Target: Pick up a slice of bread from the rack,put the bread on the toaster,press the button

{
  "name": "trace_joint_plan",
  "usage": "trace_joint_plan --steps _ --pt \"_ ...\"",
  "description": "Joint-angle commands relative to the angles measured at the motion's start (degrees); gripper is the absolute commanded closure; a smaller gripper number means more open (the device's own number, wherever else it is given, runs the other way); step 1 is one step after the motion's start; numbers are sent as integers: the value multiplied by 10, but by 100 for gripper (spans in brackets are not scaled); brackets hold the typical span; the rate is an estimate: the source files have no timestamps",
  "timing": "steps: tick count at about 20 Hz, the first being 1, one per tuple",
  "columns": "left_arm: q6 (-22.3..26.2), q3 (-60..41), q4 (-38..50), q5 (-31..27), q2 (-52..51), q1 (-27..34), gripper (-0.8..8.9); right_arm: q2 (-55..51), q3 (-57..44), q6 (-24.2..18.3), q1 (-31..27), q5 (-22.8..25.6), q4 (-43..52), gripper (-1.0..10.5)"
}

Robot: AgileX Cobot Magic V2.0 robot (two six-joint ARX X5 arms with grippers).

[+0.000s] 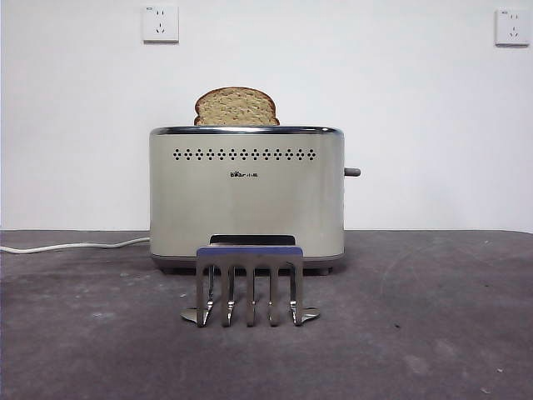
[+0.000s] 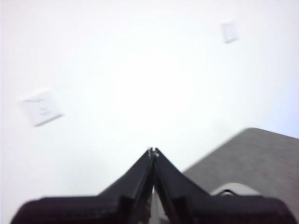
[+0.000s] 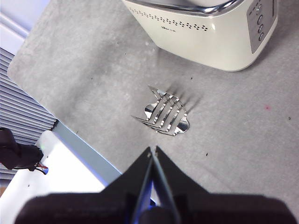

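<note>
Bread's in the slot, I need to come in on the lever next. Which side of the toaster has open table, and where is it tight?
Open table lies beside the toaster at its button end, and in front on both sides of the rack. The far end has the white cord lying along the table. Tightest is the narrow strip between rack and toaster front. The slice of bread fills the top slot.

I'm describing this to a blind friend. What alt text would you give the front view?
A slice of bread stands up out of the top of a cream toaster on a grey table, its small dark button sticking out of one narrow end. A small shiny metal rack stands empty in front of the toaster. No robot arm shows in this view.
</note>
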Motion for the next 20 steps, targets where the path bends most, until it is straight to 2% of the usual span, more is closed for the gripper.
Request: trace_joint_plan --steps 1,5,9,12,15,20 --pt "6 -125 73 -1 -67 35 816 1 -3 -5 0 -1 2 946" --pt "3 -357 222 -45 -194 75 816 1 -3 -5 0 -1 2 946" --pt "-13 -568 314 -66 -317 89 816 1 -3 -5 0 -1 2 946" --pt "-14 -695 348 -108 -397 94 816 1 -3 -5 0 -1 2 946" --pt "-14 -804 350 -115 -467 103 816 1 -3 -5 0 -1 2 946" --pt "-32 -921 350 -121 -534 115 816 1 -3 -5 0 -1 2 946"
